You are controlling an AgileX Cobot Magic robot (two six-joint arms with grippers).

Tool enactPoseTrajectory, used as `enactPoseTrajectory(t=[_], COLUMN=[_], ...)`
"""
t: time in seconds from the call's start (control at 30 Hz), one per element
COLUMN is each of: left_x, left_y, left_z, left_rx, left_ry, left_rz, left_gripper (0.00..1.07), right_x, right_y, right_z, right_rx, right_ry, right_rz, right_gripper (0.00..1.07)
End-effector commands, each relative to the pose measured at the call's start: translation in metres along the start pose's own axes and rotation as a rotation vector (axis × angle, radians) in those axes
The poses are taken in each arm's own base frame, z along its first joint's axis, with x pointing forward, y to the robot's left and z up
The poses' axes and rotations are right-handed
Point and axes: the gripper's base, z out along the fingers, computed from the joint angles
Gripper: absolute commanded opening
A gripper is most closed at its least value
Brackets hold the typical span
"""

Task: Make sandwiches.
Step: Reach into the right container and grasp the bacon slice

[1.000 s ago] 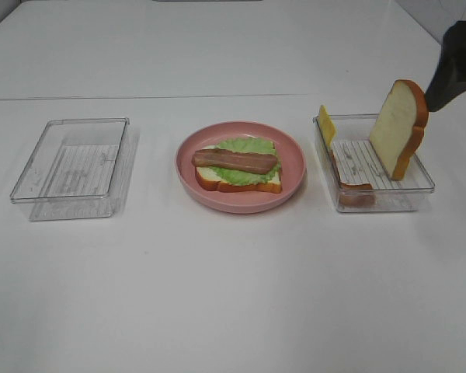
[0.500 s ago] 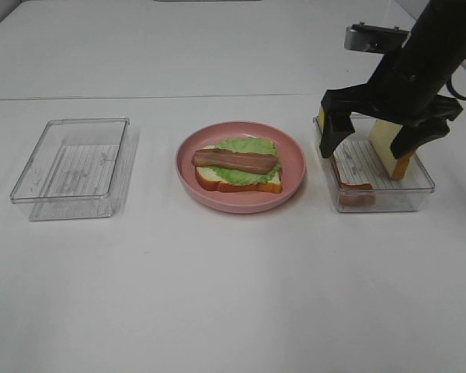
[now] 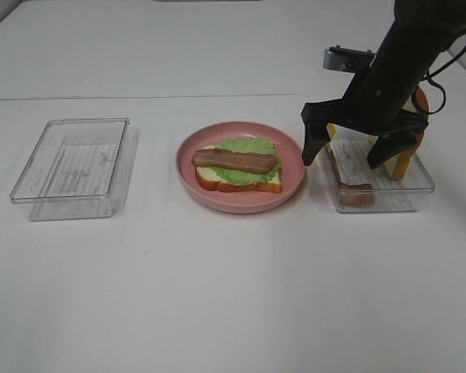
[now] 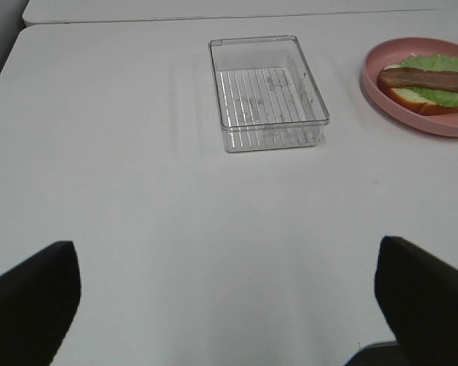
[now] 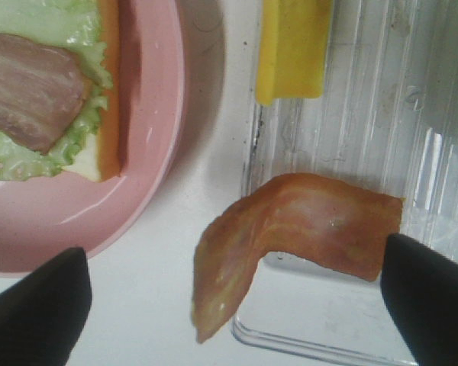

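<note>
Right tool (image 3: 340, 159) wide apart above bacon strip (image 5: 305, 229) at clear tray (image 3: 424, 186) edge; left tool (image 4: 229, 297) apart

— What stands on the white table (image 3: 217, 303)?
— Three things in a row. On the left is a clear plastic box (image 3: 70, 208), rectangular and open-topped, with a ribbed floor.
— And in the middle?
— A round pink plate (image 3: 241, 205) with a raised rim, well apart from that box.
— The right side?
— A second clear box (image 3: 384, 200) of the same kind, just beside the plate but not touching it.
— Anything behind them?
— A thin seam runs across the tabletop from side to side.
</note>
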Motion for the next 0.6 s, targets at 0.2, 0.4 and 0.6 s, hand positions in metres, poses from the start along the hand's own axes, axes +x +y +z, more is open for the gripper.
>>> enactPoseTrajectory(t=[0.2,0.4,0.6], left_x=[0.0014,0.0014,0.0014], left_y=[-0.0001,-0.0001,-0.0001], left_z=[-0.0008,-0.0008,-0.0008], left_rx=[0.006,0.006,0.006], left_ry=[-0.016,-0.016,-0.016], left_rz=[0.003,0.006,0.006], left_gripper=[1.00,1.00,1.00], right_x=[-0.0019,-0.0015,-0.0015], right_y=[-0.0015,-0.0022,-0.0024], right_z=[0.0090,0.0090,0.0090], right_rx=[0.003,0.006,0.008], right_ry=[0.009,0.013,0.013], right_rz=[-0.007,-0.022,-0.024], right_gripper=[0.93,0.72,0.53])
